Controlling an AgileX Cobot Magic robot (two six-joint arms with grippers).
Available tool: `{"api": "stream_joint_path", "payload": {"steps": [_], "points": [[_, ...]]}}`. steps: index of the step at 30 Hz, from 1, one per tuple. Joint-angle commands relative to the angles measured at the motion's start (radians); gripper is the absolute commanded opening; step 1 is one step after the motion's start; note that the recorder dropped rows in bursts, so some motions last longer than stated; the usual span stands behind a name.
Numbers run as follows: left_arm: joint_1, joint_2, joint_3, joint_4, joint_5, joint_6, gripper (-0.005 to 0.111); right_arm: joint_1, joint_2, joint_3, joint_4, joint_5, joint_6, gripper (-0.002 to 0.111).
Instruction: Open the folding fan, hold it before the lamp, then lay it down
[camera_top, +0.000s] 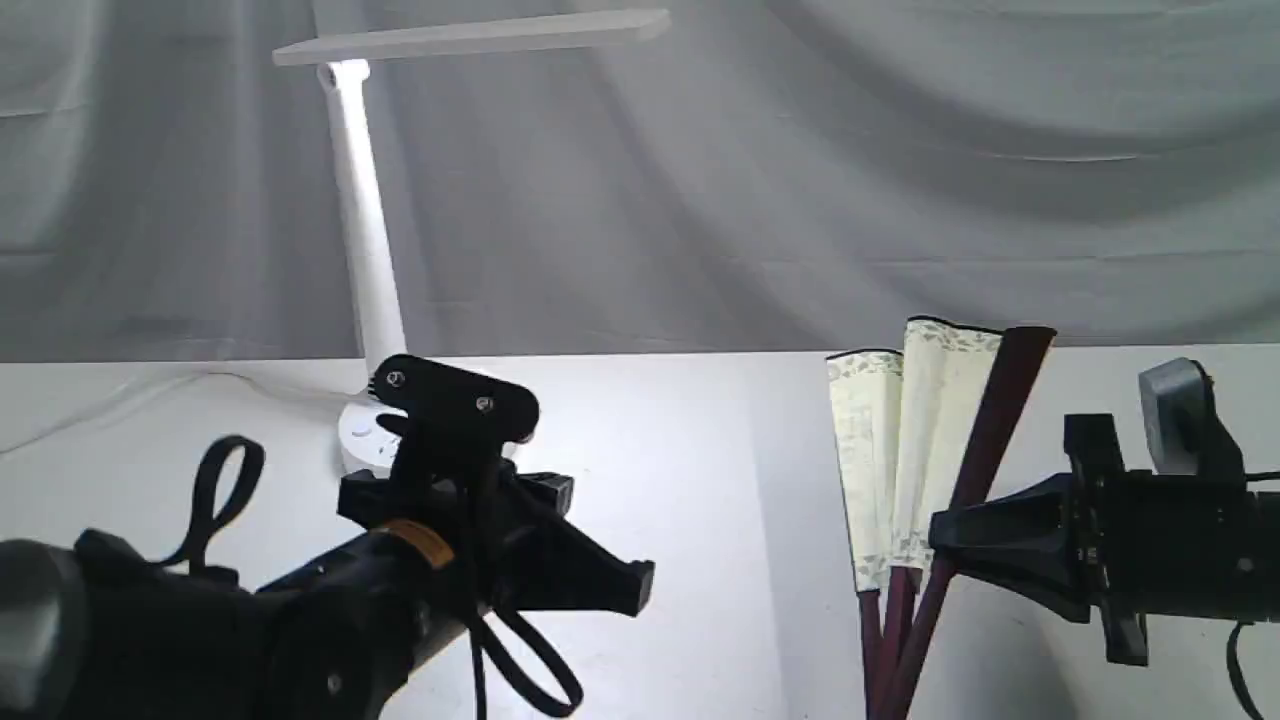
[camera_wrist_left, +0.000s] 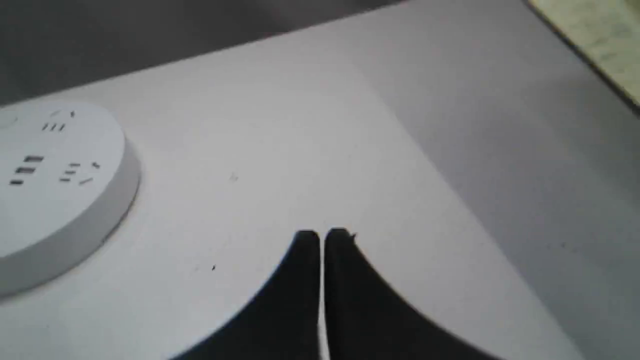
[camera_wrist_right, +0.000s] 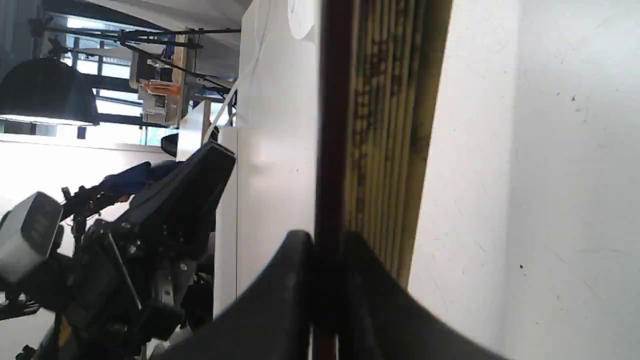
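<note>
Two pleats show on the cream paper, maroon-ribbed folding fan (camera_top: 935, 440) upright over the table's (camera_top: 700, 450) right side, right gripper (camera_top: 940, 545) clamped on one guard (camera_top: 1000, 420); open your shut, empty left gripper (camera_wrist_left: 322, 235) for the other.

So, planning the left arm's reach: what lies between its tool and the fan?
Only bare white tabletop separates the black left tool from the cream pleated maroon-ribbed fan, per the exterior view.

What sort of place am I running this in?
Probably a lab or studio bay: a white table backed by draped grey cloth, plus a hooded studio light under overhead bars in the right wrist view.
</note>
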Motion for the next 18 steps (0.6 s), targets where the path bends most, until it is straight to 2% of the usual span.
{"api": "stream_joint_path", "payload": {"steps": [1, 4, 7, 13, 18], "points": [[-0.028, -0.003, 0.058, 0.191, -0.181, -0.246, 0.000, 0.000, -0.013, 0.001, 0.004, 0.025, -0.014, 0.000], [-0.017, -0.001, 0.090, 0.436, -0.278, -0.519, 0.000, 0.000, -0.013, 0.001, 0.002, 0.025, -0.014, 0.000], [0.010, -0.001, 0.103, 0.583, -0.360, -0.661, 0.000, 0.000, -0.013, 0.001, 0.002, 0.025, -0.008, 0.000], [0.091, -0.001, 0.103, 0.637, -0.376, -0.802, 0.000, 0.011, -0.013, 0.001, 0.002, 0.025, 0.000, 0.000], [0.171, -0.001, 0.103, 0.753, -0.370, -0.929, 0.001, 0.096, -0.013, 0.001, 0.002, 0.025, -0.005, 0.000]]}}
